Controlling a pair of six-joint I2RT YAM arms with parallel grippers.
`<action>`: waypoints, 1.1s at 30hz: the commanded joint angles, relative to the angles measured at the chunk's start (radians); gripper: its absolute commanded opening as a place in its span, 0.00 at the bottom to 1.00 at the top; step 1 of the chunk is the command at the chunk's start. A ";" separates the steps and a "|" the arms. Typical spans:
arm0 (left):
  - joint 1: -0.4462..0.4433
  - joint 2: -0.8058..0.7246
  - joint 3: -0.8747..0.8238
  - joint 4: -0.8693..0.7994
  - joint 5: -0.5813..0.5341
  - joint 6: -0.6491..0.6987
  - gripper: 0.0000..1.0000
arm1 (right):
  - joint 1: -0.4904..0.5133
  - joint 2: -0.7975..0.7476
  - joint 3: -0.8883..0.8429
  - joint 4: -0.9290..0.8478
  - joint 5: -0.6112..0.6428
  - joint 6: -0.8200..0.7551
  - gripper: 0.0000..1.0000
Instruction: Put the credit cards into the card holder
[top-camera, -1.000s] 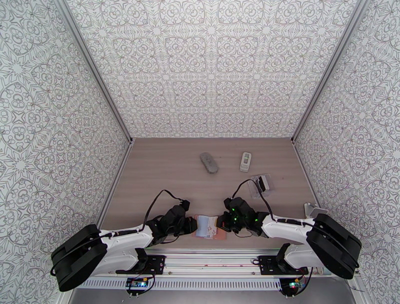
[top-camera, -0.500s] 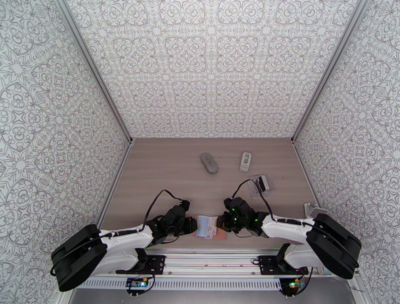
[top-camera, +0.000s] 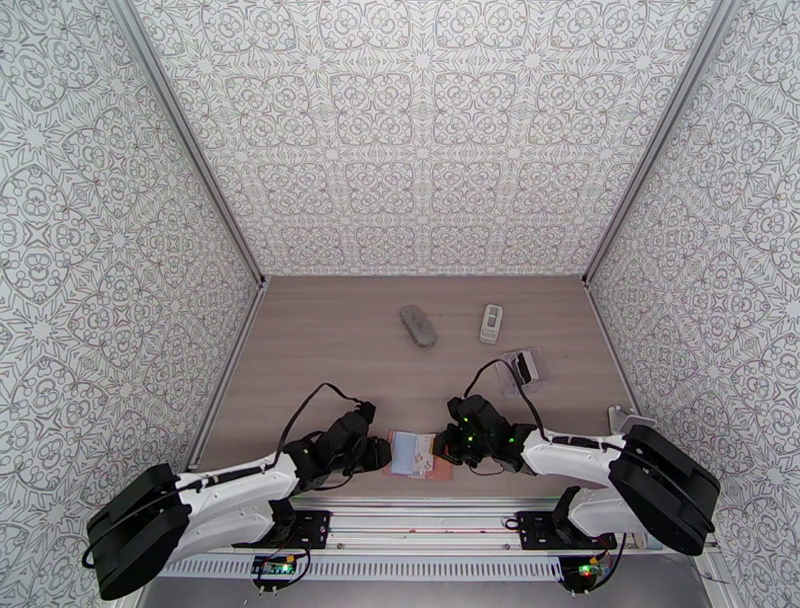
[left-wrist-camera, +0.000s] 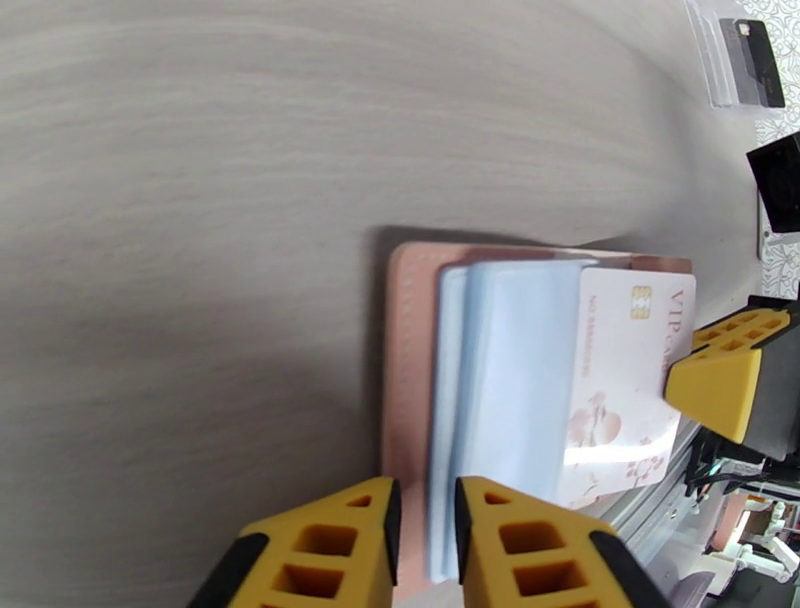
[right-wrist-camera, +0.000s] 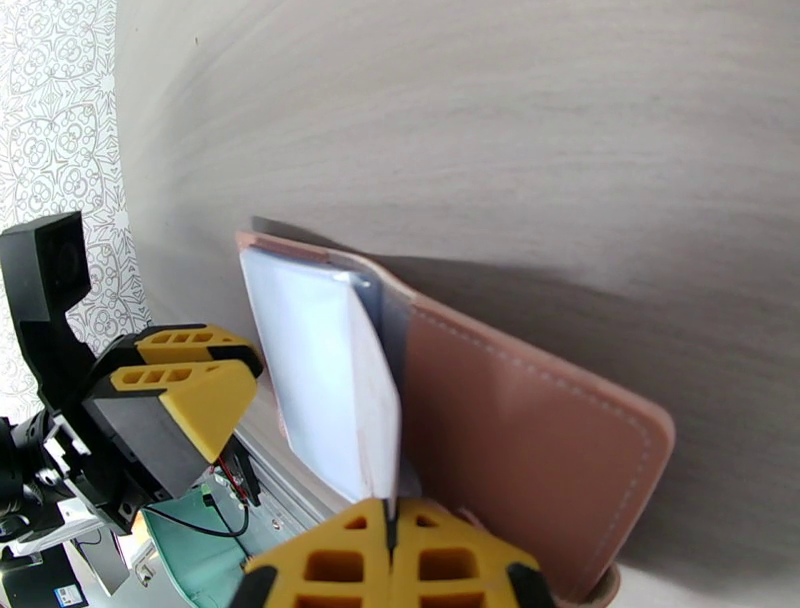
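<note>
Pink card holder (left-wrist-camera: 405, 330) in left wrist view; left gripper (left-wrist-camera: 428, 545) narrowly parted astride its left edge, grip unclear. White credit card (left-wrist-camera: 625, 370) half under pale-blue sleeve (left-wrist-camera: 510, 380). Right wrist: right gripper (right-wrist-camera: 390, 545) pinched tight on that card's corner. Top: holder at table's (top-camera: 330, 340) near edge, between both grippers.

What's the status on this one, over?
Status: right gripper shut on white card edge, card partly under card holder sleeve. The left gripper at holder's edge, grip unclear. Nothing in the way.
</note>
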 joint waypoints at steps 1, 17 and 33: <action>-0.006 -0.009 0.032 -0.037 -0.003 0.032 0.23 | -0.002 0.025 -0.003 -0.054 0.003 -0.012 0.00; -0.008 0.130 0.070 0.092 0.060 0.075 0.19 | -0.002 0.048 0.005 -0.046 -0.008 -0.023 0.00; -0.025 0.151 0.048 0.033 0.019 0.011 0.14 | -0.002 0.055 0.002 -0.044 -0.002 -0.025 0.00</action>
